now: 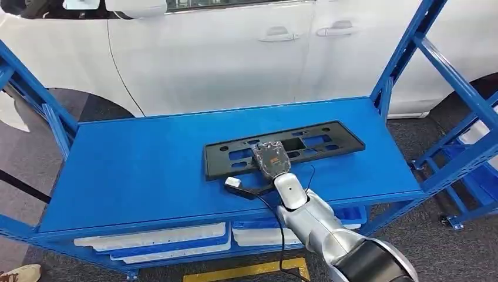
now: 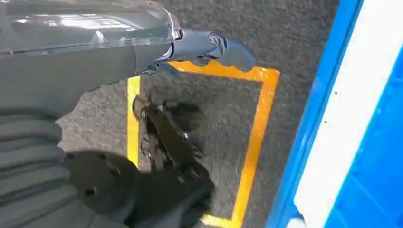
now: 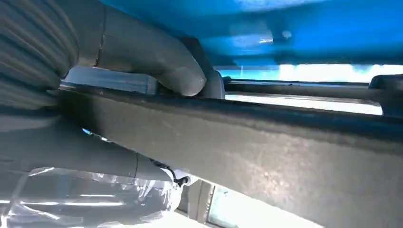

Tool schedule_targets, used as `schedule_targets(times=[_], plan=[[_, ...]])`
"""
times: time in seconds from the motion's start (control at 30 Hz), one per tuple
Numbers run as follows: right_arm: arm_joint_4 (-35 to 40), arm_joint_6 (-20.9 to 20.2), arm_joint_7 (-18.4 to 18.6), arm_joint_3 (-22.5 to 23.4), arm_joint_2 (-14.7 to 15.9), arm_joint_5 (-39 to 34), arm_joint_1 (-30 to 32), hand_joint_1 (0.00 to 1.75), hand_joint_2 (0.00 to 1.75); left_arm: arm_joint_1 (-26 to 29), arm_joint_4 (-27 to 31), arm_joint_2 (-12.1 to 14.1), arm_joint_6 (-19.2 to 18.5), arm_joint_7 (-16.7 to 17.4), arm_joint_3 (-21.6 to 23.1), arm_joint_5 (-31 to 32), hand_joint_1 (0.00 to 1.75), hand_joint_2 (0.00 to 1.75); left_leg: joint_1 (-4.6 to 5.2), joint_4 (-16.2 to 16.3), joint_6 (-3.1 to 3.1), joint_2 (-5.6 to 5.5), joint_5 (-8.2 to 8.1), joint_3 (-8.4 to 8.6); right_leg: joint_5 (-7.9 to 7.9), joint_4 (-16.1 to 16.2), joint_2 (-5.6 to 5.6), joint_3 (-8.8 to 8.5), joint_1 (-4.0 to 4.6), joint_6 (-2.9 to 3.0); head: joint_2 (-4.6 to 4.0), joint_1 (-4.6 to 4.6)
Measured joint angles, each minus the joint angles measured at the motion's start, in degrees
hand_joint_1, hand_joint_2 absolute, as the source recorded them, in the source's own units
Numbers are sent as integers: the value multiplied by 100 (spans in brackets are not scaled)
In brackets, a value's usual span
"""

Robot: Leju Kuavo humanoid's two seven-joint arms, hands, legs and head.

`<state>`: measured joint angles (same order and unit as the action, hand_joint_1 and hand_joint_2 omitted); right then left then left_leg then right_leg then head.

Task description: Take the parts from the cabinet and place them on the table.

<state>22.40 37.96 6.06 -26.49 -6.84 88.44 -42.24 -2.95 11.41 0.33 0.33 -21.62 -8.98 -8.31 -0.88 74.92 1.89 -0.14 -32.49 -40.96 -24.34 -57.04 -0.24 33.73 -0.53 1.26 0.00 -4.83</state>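
Flat black slotted plastic part (image 1: 283, 148)

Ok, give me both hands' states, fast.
Left hand: hangs over the floor, holds nothing, fingers apart.
Right hand: grips the black plate frame on the blue shelf.
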Motion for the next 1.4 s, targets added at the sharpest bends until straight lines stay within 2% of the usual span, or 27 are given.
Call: schedule_targets(times=[0.03,0.1,0.13,0.17,0.23,0.27,0.33,0.37,0.43,0.47,0.5,0.57,0.63,0.67,0.77,0.83,0.87,0.93,0.97,1.0,1.03,1.07,1.13,1.17,1.3,1.33,1.4], plan=[[13,47,-164,44,-7,-148,10,175,175,-5,0,2,13,-26,0,4,0,175,-12,-233,4,0,178,101,-5,-5,4,-3,-2,-7,0,-2],[156,105,-900,200,-53,-815,55,175,175,-35,0,15,26,-83,0,24,0,175,-44,-1230,6,6,708,573,-31,-43,27,-12,-11,-45,0,-2],[309,105,-1503,305,-88,-1371,105,175,175,-49,0,15,7,-123,-2,13,0,175,-58,-1596,-4,11,755,731,-55,-70,39,2,-3,-77,0,-2],[590,34,-2377,448,-113,-2269,172,175,175,-68,0,17,-74,-203,-9,-26,0,175,-16,-1688,-47,-6,708,766,-64,-125,66,41,35,-102,0,0],[1397,-309,-3634,626,-138,-3930,466,175,175,-108,0,24,-228,-322,-39,-44,0,175,-20,-1629,-136,-19,707,739,-47,-100,67,53,39,-162,0,-2],[2107,-607,-4121,687,-125,-4898,681,175,175,-116,0,24,-271,-372,-63,-39,0,175,-20,-1629,-174,-27,708,746,-52,-89,60,32,44,-195,0,0],[3539,-1286,-4495,691,9,-6283,1104,175,175,-133,0,24,-291,-435,-83,-20,0,175,-43,-1685,-262,-27,734,797,-197,-237,54,47,13,-268,0,0],[4348,-1581,-4536,663,117,-6909,1346,175,175,-157,0,24,-293,-459,-100,-9,0,175,-38,-1686,-313,-30,728,789,-427,-589,54,212,15,-281,0,0],[5489,-1874,-4578,552,319,-7677,1632,175,175,-175,0,35,-293,-485,-120,26,0,175,-16,-1682,-337,-30,732,763,-851,-1470,53,662,12,-302,0,0],[6082,-1979,-4591,499,424,-7984,1749,175,175,-179,0,42,-291,-490,-125,46,0,175,0,-1674,-338,-30,731,746,-972,-1861,53,872,13,-303,0,0],[6577,-2096,-4597,461,492,-8106,1803,175,175,-178,0,42,-286,-490,-129,61,0,175,16,-1671,-341,-29,728,743,-918,-1946,53,931,15,-293,0,0],[7392,-2323,-4624,405,571,-8250,1819,175,175,-194,0,37,-256,-501,-131,101,0,175,42,-1669,-343,-26,717,760,-496,-1371,52,652,23,-237,0,0],[8062,-2661,-4635,346,616,-8500,1770,175,175,-221,0,29,-221,-522,-140,98,0,175,53,-1673,-327,-28,697,806,-31,-343,55,123,54,-137,0,0],[8250,-2787,-4626,333,634,-8591,1755,175,175,-235,0,17,-214,-525,-149,96,0,175,91,-1657,-301,-29,681,794,-121,-163,49,38,100,-104,0,0],[8608,-3191,-4606,245,675,-8886,1764,175,175,-236,0,20,-197,-564,-184,70,0,175,66,-1694,-218,-28,694,800,-99,-145,48,59,113,-73,0,0],[8684,-3502,-4593,179,682,-9127,1772,175,175,-235,0,24,-181,-568,-227,57,0,175,73,-1641,-164,-26,636,803,-43,-41,24,-5,36,-12,0,0],[8686,-3654,-4593,129,682,-9251,1776,175,175,-231,0,17,-175,-564,-245,52,0,175,76,-1419,-138,-19,460,712,-34,-26,19,-17,31,24,0,-2],[8684,-3840,-4591,37,682,-9349,1836,175,175,-219,0,20,-170,-560,-269,48,0,175,38,-551,-86,-19,-36,318,-13,-33,2,3,40,47,0,-2],[8677,-3950,-4571,-13,684,-9391,1865,175,175,-204,0,20,-159,-560,-278,46,0,175,34,-166,-66,-18,-199,146,-11,-42,0,24,42,47,0,0],[8658,-4070,-4521,-76,689,-9412,1900,175,175,-175,0,20,-140,-560,-291,41,0,175,30,40,-54,-18,-220,64,-10,-57,1,46,42,46,0,-2],[8638,-4159,-4464,-140,691,-9423,1938,175,175,-150,0,22,-109,-557,-302,41,0,175,24,-87,-50,-18,-89,144,-10,-73,3,57,42,46,0,-2],[8616,-4216,-4422,-192,693,-9430,1962,175,175,-137,0,26,-96,-557,-313,39,0,175,23,-441,-53,-18,121,333,-11,-92,4,65,42,44,0,-2],[8575,-4327,-4328,-297,697,-9478,1981,175,175,-136,0,35,-76,-555,-335,35,0,175,23,-1503,-91,-17,585,894,-17,-141,3,84,43,31,0,-2],[8557,-4351,-4307,-323,697,-9506,1988,175,175,-139,0,46,-61,-546,-350,33,0,175,36,-1653,-133,-20,488,955,-8,-145,-3,104,59,-4,0,-2],[8485,-4426,-4276,-406,721,-9548,2042,175,175,-100,0,50,-28,-529,-400,15,0,175,56,-1698,-254,-27,668,889,90,-134,6,146,76,-149,0,0],[8467,-4439,-4278,-415,728,-9570,2051,175,175,-100,0,44,-26,-529,-404,-2,0,175,10,-1736,-296,-3,728,881,15,-179,14,172,64,-178,0,0],[8443,-4542,-4274,-419,739,-9710,2060,175,175,-104,0,44,-13,-520,-418,-33,0,175,16,-1746,-373,4,805,785,-487,-643,26,362,39,-246,0,0]])
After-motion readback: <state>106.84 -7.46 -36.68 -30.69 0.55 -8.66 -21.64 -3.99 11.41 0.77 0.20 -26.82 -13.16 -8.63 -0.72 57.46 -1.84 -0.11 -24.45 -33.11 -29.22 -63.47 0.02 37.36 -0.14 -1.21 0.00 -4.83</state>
